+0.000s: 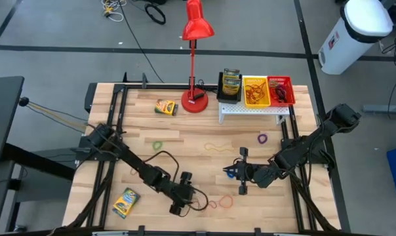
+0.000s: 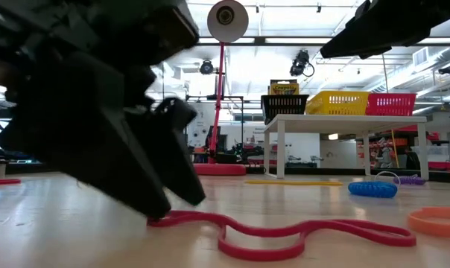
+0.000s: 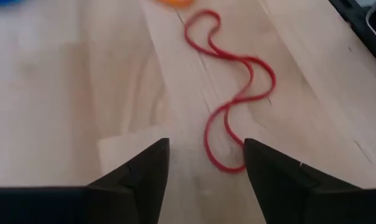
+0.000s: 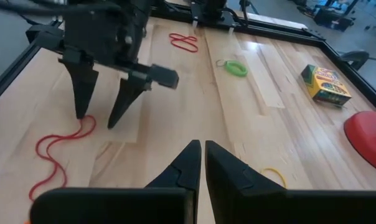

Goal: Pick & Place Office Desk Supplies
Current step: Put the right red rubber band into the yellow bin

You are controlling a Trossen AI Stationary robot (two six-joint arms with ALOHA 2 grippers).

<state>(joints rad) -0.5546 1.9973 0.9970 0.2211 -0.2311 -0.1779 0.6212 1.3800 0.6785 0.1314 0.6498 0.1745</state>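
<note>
My left gripper [image 3: 206, 146] is open and down at the table near its near edge. Its fingers stand on either side of one end of a long red rubber-band loop [image 3: 238, 87], which lies squiggled flat on the wood [image 1: 204, 205]. My right gripper [image 4: 202, 146] is shut with nothing between its fingers, and hovers mid-table beside a blue band [image 1: 231, 174]. Crayon boxes lie at the far left [image 1: 166, 107] and near left [image 1: 126, 202]. The black [image 1: 231, 92], yellow [image 1: 256, 92] and red [image 1: 280, 90] bins stand on a white shelf. My left gripper comes at the red band's end [image 3: 228, 167] from above, slanting, with its fingertips [image 2: 162, 208] at the table surface. The end of the loop lies right against one finger [image 3: 263, 171]. I cannot tell whether that finger touches it. The band lies flat and slack.
A red desk lamp [image 1: 197, 65] stands at the far edge beside the white shelf [image 1: 254, 109]. Loose bands lie about: orange [image 1: 224, 202], tan [image 1: 216, 147], green [image 1: 157, 144], purple [image 1: 261, 138]. Bare wood lies between the two arms.
</note>
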